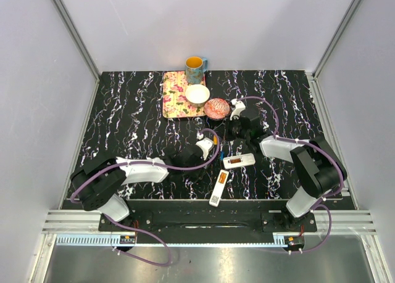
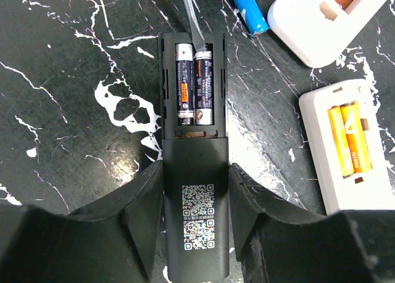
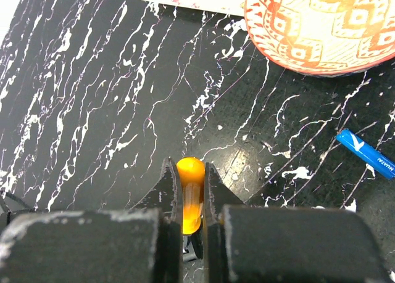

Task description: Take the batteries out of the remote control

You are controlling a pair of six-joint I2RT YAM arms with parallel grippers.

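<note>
Batteries [image 2: 194,82], two black ones, side by side in the open bay of a black remote [image 2: 196,190] flat on the worktop [image 2: 74,79]. Nearest, left fingers [image 2: 136,221] clamped on the remote's sides, probably to stop it sliding under prying. Farther on, right fingers [image 3: 165,187] clenched around an orange-handled screwdriver [image 3: 190,178], blade tip at the bay's far end; looks meant to lever a cell out. Beyond that, a loose blue battery [image 2: 247,8]. Off to the right, a white remote [image 2: 321,166] with two orange cells [image 2: 350,138] in place.
</note>
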